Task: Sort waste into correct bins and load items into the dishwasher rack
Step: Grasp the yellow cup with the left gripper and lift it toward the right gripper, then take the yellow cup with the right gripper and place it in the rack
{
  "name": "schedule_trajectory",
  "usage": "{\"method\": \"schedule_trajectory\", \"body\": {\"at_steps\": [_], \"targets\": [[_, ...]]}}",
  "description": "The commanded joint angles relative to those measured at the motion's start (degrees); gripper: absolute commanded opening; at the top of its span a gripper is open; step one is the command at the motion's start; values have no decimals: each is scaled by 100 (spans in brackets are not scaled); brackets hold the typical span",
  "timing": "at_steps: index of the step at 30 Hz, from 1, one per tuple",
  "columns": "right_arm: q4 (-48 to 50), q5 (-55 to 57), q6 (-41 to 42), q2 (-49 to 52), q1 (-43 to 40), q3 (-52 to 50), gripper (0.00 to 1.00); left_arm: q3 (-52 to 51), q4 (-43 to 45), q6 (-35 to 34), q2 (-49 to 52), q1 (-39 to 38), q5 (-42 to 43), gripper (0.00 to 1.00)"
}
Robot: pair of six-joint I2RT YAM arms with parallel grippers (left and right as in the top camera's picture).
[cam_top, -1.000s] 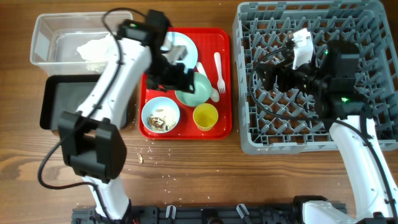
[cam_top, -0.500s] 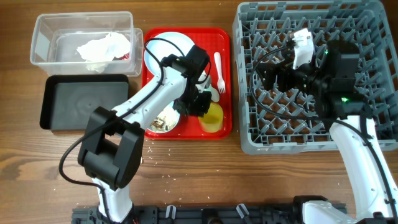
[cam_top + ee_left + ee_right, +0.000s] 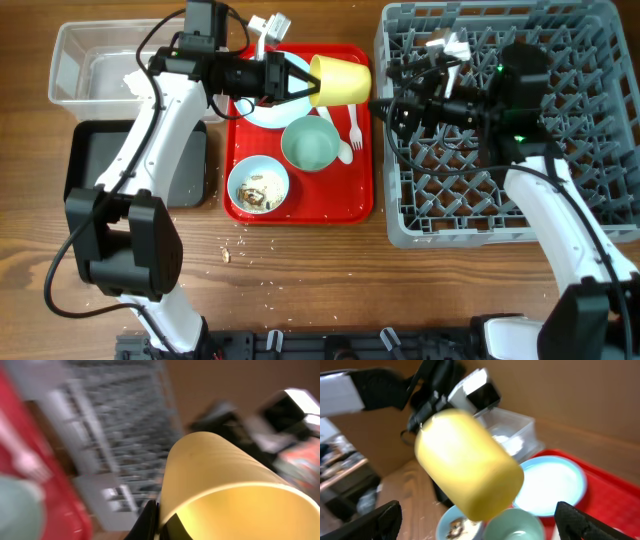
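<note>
Now — left gripper (image 3: 303,80) clasps yellow cup (image 3: 342,80), lifted off red tray (image 3: 352,196) | right gripper (image 3: 388,108) spread

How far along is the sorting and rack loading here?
Done: the napkin lies in the clear tub. In hand: the left jaws grip the yellow cup above the red tray, near the open right jaws. Left: scraps in one bowl, the other bowl, plate, fork, spoon; the rack holds no dishes.

The yellow cup (image 3: 340,80) looks smooth matt plastic; the table (image 3: 450,295), grained wood.
</note>
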Motion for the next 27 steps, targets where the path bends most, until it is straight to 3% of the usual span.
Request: {"method": "schedule_trajectory", "body": {"at_steps": [1, 6, 15, 16, 17, 18, 24, 27], "targets": [[719, -916, 461, 293, 7, 85, 99, 70, 118, 90, -138, -7, 1491, 4], [1711, -848, 901, 363, 378, 87, 99, 70, 55, 92, -138, -72, 1727, 4], [2374, -748, 1335, 363, 439, 85, 70, 70, 57, 96, -138, -205, 1674, 6], [2385, -728, 1351, 363, 439, 87, 60, 70, 57, 96, -138, -205, 1652, 16], [2382, -706, 1366, 363, 428, 85, 51, 70, 55, 94, -138, -205, 1565, 38], [2376, -592, 1541, 363, 402, 87, 49, 70, 59, 96, -138, -203, 1547, 47], [1989, -173, 1961, 352, -61, 85, 45, 70, 63, 94, -138, 282, 935, 66], [339, 1287, 1635, 280, -149, 87, 46, 70, 59, 94, -138, 671, -896, 65]]}}
